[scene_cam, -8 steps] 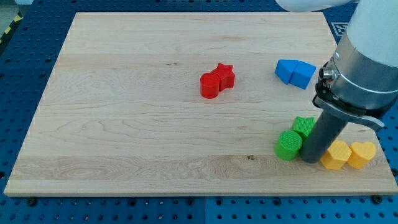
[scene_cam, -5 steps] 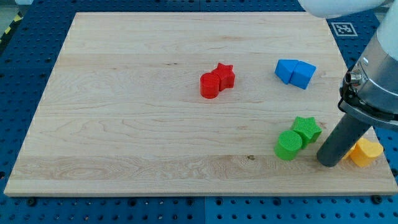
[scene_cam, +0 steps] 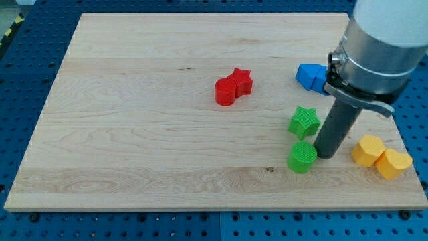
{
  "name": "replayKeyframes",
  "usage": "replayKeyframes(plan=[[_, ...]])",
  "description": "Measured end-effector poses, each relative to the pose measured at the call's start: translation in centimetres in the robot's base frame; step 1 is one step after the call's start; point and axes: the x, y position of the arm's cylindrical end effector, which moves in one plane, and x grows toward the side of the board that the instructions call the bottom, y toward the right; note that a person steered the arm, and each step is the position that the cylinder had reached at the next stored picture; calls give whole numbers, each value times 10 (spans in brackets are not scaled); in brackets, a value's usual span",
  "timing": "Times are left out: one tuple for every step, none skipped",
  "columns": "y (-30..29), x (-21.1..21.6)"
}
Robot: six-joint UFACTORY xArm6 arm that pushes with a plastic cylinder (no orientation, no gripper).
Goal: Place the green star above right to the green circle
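The green star (scene_cam: 304,122) lies on the wooden board at the view's lower right. The green circle (scene_cam: 302,157) lies just below it, nearly touching. The star's centre is almost straight above the circle's, barely to the right. My tip (scene_cam: 326,155) rests on the board right of the green circle, almost touching it, and below right of the star. The dark rod rises from there to the arm's grey body at the view's upper right.
A red cylinder (scene_cam: 226,92) and red star (scene_cam: 242,81) touch near the board's middle. Two blue blocks (scene_cam: 311,76) lie at the upper right, partly behind the arm. Two yellow blocks (scene_cam: 382,157) lie at the lower right near the board's edge (scene_cam: 408,194).
My tip swung out to the right, then came back left and up. The green star moved up-left, the green circle slightly left and down. The yellow blocks shifted a little.
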Motion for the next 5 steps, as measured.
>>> replayKeyframes(plan=[[0,-38],[0,-44],[12,-69],[14,-95],[-13,-106]])
